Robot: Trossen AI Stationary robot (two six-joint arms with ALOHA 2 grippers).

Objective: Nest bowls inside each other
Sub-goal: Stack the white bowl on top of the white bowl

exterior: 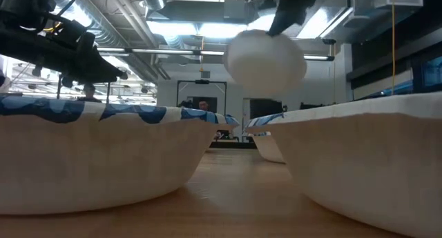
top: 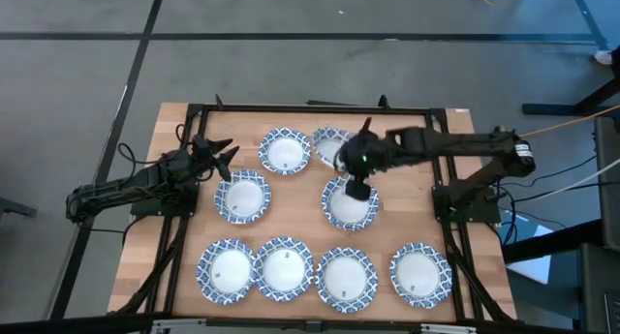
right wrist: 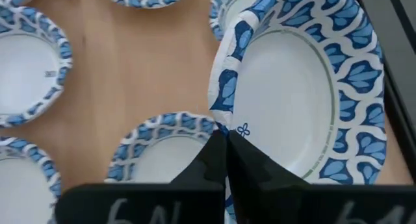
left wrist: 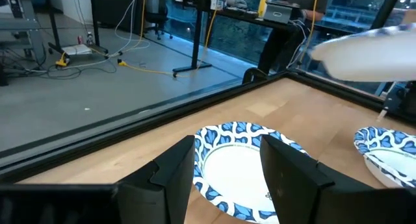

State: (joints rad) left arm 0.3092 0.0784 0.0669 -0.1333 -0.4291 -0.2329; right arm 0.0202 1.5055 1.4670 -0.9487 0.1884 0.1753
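Several blue-and-white patterned bowls, white inside, sit on their bases on the wooden table [top: 184, 131]. One row runs along the near edge [top: 284, 268], and more stand in the middle [top: 242, 197]. My right gripper [right wrist: 226, 146] hangs over the centre bowl [top: 339, 210], shut on one lifted bowl [right wrist: 292, 87]. The lifted bowl also shows in the high view [top: 329, 143] and from below in the low view [exterior: 266, 55]. My left gripper [left wrist: 227, 178] waits open at the table's left far side [top: 218, 157]. A bowl [left wrist: 237, 162] lies beyond its fingers. My right gripper pinches the lifted bowl's patterned rim [right wrist: 223, 117] between its two fingers, which point down on a slant. The rim is creased where the fingers meet it. The bowl hangs tilted, white inside toward the wrist camera, clear of the table and of the bowls below.
A black frame [top: 310, 108] rims the tabletop. Bare wood lies between the middle bowls and the near row [top: 300, 227]. In the low view two bowls [exterior: 97, 155] [exterior: 359, 162] stand close to the camera with a gap of table between them.
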